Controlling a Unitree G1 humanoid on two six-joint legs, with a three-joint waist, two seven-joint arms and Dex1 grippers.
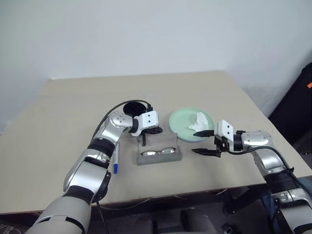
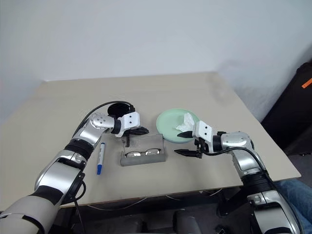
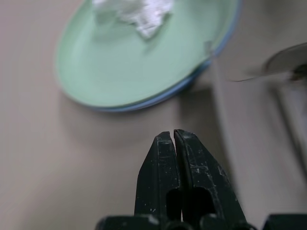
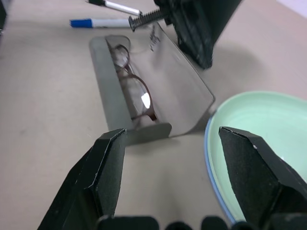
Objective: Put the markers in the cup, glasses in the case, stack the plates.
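Thin dark wire-framed glasses sitting inside open grey hinged case. Left gripper pinched closed, empty, just behind case lid. Right gripper spread wide, empty, beside case.

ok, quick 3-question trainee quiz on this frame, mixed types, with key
1. True or false: the glasses lie inside the open case.
2. Which gripper is shut: left gripper or right gripper?
3. What lies on the mint green plate? A) marker B) white tissue C) cup

Key: 1 true; 2 left; 3 B. Bonus fact: the mint green plate sits on the light blue plate.
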